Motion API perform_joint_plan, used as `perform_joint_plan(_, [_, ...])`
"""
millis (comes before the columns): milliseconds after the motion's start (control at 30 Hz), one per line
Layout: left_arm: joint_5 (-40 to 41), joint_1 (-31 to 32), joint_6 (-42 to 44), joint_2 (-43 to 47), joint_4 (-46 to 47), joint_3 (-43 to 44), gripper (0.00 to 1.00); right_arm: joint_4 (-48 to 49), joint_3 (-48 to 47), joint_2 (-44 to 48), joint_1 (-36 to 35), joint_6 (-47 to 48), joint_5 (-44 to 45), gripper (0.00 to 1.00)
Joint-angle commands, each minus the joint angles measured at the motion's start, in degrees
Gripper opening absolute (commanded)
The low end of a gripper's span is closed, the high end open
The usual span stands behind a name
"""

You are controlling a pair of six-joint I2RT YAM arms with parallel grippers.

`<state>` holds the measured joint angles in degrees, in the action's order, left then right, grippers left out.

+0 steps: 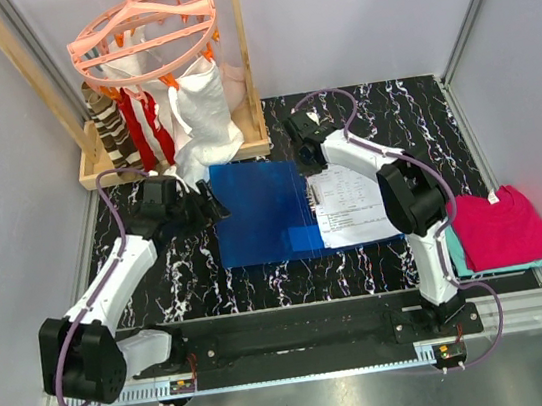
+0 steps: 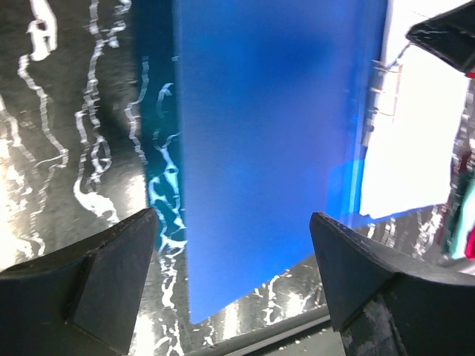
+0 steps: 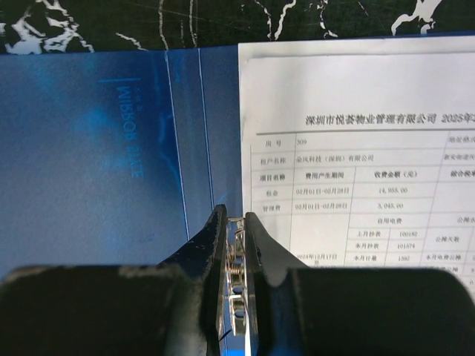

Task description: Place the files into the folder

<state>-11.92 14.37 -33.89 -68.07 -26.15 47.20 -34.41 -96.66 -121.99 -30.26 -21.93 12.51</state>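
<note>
My right gripper (image 3: 236, 219) was clamped on the metal clip (image 3: 234, 256); the files (image 3: 356, 148) lay just right of it on the open blue folder (image 3: 89, 163). My left gripper (image 2: 234, 245) hung with its jaws apart. Clipping and closing seemed left to do.

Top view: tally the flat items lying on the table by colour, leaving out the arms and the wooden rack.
Blue: 1, folder, lying open
White: 1, files, counted as one stack
Magenta: 1, folded cloth
Teal: 1, layer under that cloth
Total: 4

Black marbled table (image 1: 410, 113): open blue folder (image 1: 253, 216), wooden rack (image 1: 92, 167) on it.
</note>
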Motion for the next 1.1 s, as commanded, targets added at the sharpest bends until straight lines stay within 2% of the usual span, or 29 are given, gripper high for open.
perform_joint_plan(0, [-5.1, 1.3, 0.5, 1.9, 4.8, 2.3, 0.88, 0.5, 1.1, 5.8, -1.4, -0.7, 0.6, 0.13])
perform_joint_plan(467, [-7.2, 8.6, -5.0, -5.5, 11.6, 6.9, 0.84, 2.0, 8.8, 12.5, -4.0, -4.1, 2.7, 0.13])
perform_joint_plan(867, [-7.9, 10.1, -14.0, -14.3, 17.1, 8.9, 0.84, 11.2, 22.6, 20.6, -6.3, -3.9, 7.1, 0.11])
perform_joint_plan(1067, [-10.5, 10.7, -18.0, -21.5, 20.5, 11.7, 0.8, 15.4, 29.1, 24.3, -7.8, -3.9, 9.4, 0.09])
